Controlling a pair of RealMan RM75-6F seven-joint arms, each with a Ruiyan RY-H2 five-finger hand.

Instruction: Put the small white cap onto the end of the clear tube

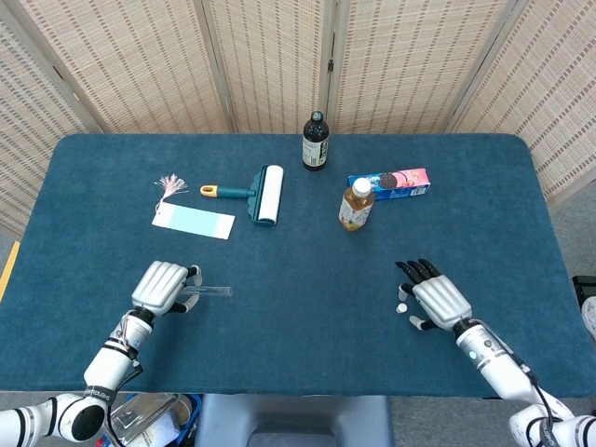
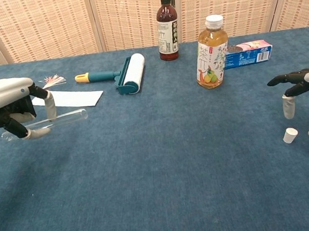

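Left hand [image 2: 3, 103]: fingers clamped on the clear tube [image 2: 56, 120], held level above the worktop [image 1: 298, 317]. Right hand [image 1: 438, 300]: fingers apart, empty, poised just over the small white cap [image 2: 290, 135], which lies on the worktop right of centre

Left robot hand [image 1: 162, 286] curled closed, right robot hand [image 1: 434, 298] spread, palm down

Table [image 1: 484, 168] with dark blue felt-like cover fills most of frame, rounded far corners. Folding screen [image 1: 270, 60] of woven tan panels in pale frames spans top of frame behind it. Grey floor [image 1: 570, 209] at right edge. Even, soft light.
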